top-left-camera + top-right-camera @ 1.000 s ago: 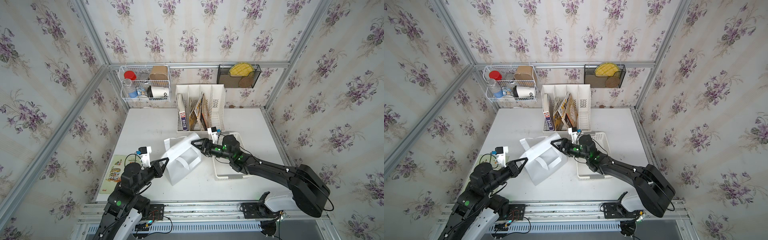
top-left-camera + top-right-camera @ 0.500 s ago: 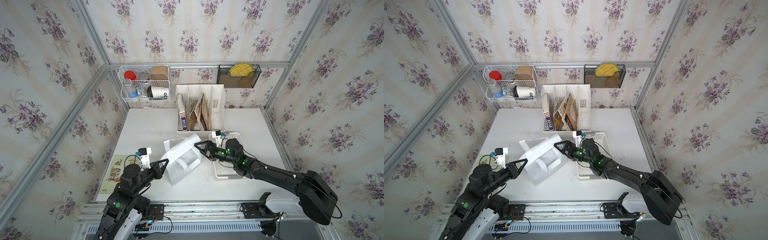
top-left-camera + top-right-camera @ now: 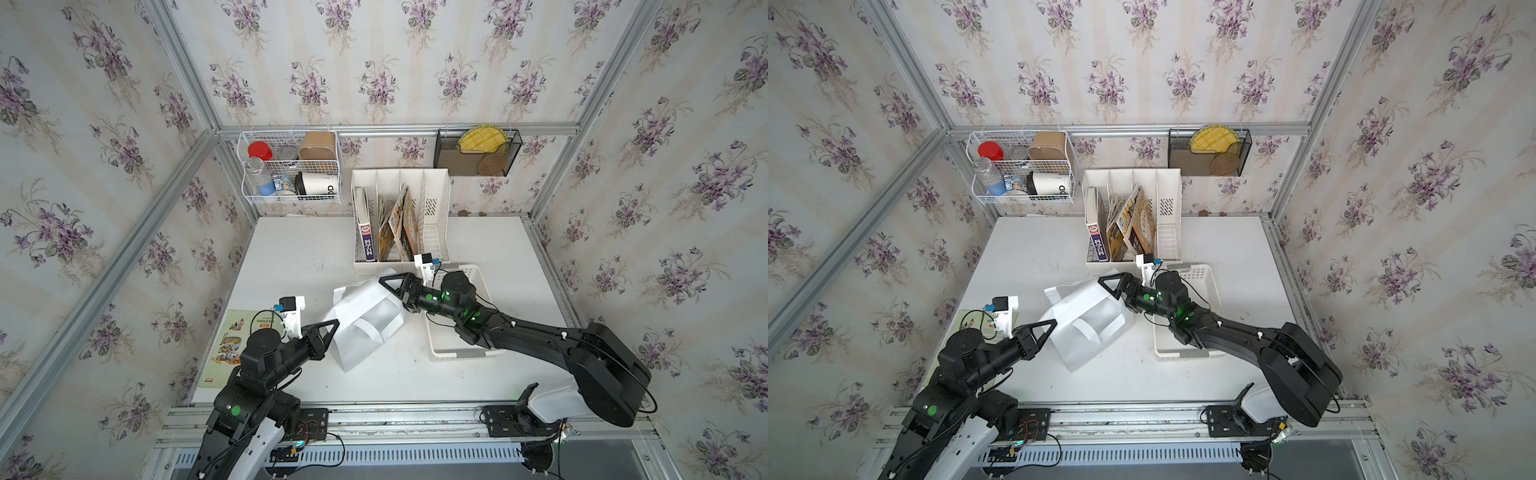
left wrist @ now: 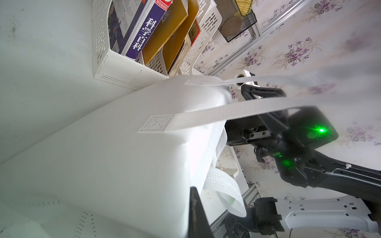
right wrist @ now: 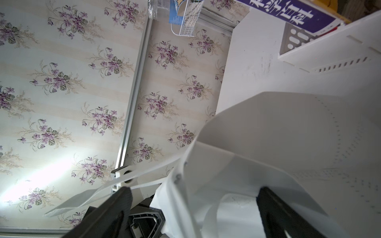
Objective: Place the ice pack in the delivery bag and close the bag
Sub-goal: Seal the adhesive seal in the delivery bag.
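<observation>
Although the ice pack shows in none of the views, the work appears to stand at the loading step itself: the delivery bag (image 3: 365, 322) stands upright in the middle of the table (image 3: 291, 257), its mouth facing up and the white basket (image 3: 457, 354) just beside it, and both arms are at it. The left gripper (image 3: 331, 327) is pressed together at the bag's side away from the basket, seemingly pinching the top edge beside a strap handle (image 4: 206, 117) that stretches toward its wrist camera, so that arm, reaching low and forward from the near rail, serves as the anchor. The right gripper (image 3: 395, 296) stands spread wide at the bag's mouth, clamping nothing; in its wrist view the two fingers (image 5: 115, 208) straddle the bag's rim. Its arm stretches long and low across the basket. The pack may already lie inside, but the interior is hidden, so I cannot tell. If it is in, the next move calls for drawing the right arm straight back clear of the loose strap; if not, the pack must first be found.
</observation>
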### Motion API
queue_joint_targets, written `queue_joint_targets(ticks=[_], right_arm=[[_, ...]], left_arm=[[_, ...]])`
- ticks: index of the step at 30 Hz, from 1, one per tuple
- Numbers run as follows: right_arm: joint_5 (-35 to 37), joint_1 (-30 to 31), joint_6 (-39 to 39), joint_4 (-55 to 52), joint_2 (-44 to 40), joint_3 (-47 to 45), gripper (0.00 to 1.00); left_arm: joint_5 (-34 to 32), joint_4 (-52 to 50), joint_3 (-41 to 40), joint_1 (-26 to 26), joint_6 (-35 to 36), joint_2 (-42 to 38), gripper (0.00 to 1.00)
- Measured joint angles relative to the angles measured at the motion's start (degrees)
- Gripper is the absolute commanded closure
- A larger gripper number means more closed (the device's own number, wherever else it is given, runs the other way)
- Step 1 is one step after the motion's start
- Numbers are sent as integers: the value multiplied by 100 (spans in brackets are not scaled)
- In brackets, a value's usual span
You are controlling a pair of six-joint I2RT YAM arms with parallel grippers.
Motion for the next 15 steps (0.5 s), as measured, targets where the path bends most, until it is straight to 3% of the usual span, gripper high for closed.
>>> queue_joint_targets(ticks=[6,15], right_arm=[[33,4,-24,127,70,-59,3],[181,7,-50,168,-48,-343,25]], left_arm=[[-90,-286,164,0,240,57,100],[-313,-439,289,0,415,251,100]])
